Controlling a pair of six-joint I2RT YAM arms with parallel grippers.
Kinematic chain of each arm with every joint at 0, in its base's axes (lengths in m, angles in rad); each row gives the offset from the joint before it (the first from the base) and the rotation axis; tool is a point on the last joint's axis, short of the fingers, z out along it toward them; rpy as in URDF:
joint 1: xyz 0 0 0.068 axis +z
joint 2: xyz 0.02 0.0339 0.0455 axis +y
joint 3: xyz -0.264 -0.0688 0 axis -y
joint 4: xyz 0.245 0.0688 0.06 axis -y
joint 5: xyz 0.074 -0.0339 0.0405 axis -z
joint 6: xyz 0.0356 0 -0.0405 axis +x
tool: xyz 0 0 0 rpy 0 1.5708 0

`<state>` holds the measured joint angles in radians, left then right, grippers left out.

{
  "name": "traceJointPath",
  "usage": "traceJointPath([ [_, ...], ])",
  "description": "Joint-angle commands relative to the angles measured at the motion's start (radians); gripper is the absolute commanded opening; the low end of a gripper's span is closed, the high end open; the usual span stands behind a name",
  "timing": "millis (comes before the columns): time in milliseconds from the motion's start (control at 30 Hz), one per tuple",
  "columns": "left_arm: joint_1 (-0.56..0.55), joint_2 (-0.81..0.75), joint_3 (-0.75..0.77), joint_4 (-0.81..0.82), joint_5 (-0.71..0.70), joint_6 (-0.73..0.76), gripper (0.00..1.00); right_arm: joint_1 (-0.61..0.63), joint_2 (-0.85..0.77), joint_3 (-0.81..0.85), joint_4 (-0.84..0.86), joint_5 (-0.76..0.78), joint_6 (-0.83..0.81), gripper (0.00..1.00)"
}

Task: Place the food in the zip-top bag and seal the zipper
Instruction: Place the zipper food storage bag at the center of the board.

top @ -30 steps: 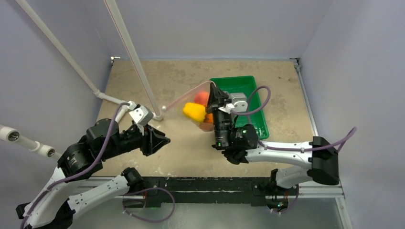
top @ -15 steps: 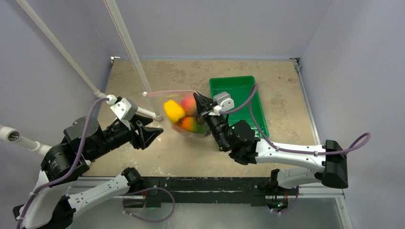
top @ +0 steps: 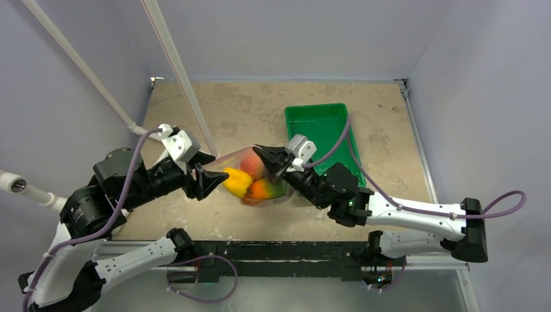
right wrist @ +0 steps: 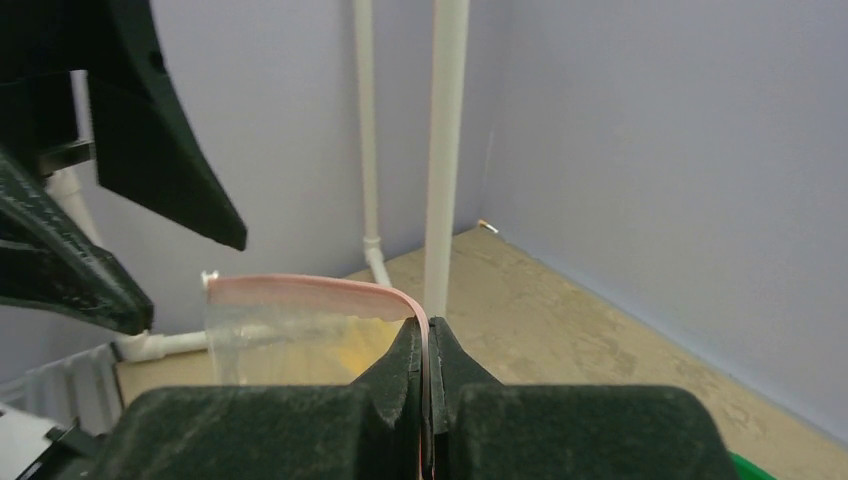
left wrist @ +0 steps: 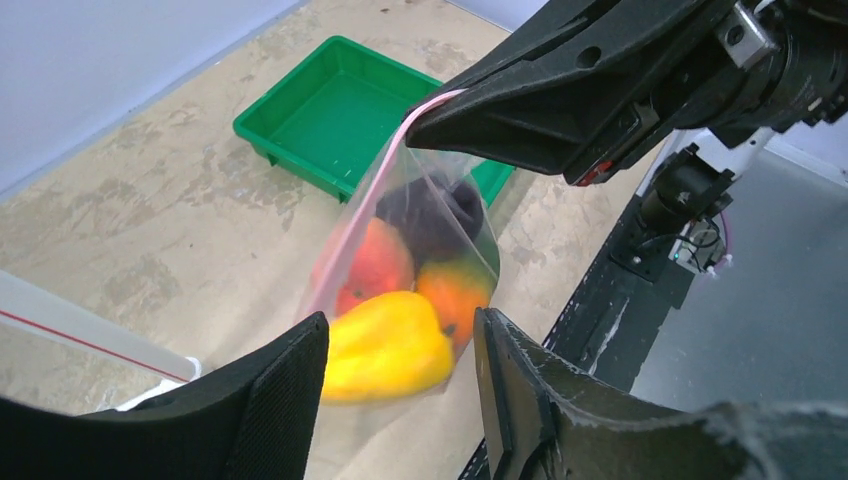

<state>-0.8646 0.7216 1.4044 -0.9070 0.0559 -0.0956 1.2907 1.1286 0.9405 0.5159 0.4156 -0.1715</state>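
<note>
- The filling step looks done, since all the food in view sits inside the zip-top bag (left wrist: 425, 235); the step in hand is, I judge, sealing the zipper (left wrist: 372, 178)
- The right pincer (top: 256, 150) is pressed together on one end of the zipper and holds the bag up by that corner, so the bag hangs off the bench (top: 227, 110) or only just touches it; I cannot tell which
- The left pincer (top: 209, 169) is spread wide and holds nothing; it faces the bag's other end, with the yellow pepper (left wrist: 385, 345) just ahead of its jaws
- The next move likely calls for the left pincer to close on the free end of the strip and either draw it taut or run along it, while the right keeps its pinch firm
- The zipper shows as one thin pink line from the right pincer's tips down to the far corner; whether its two halves are already pressed shut along the length cannot be told
- The bag is clear and crinkled, bulging with the pepper, a red-orange fruit (left wrist: 372, 268), an orange one (left wrist: 455, 292) and a dark purple piece (left wrist: 432, 212)
- The green tray (left wrist: 285, 82) lies behind the bag, well apart from it
</note>
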Motion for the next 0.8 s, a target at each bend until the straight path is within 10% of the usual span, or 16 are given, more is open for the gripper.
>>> traceJointPath([
  [0,-0.004,0.011,0.011,0.023,0.065,0.059,0.55,0.003,-0.073,0.017,-0.025,-0.149,0.03,0.0],
  [533,-0.004,0.072,-0.084,0.075,0.261,0.091,0.65,0.022,-0.131,0.028,-0.137,-0.269,0.109,0.0],
  [767,-0.004,0.049,-0.148,0.093,0.242,0.091,0.49,0.025,-0.156,0.019,-0.128,-0.288,0.121,0.0],
])
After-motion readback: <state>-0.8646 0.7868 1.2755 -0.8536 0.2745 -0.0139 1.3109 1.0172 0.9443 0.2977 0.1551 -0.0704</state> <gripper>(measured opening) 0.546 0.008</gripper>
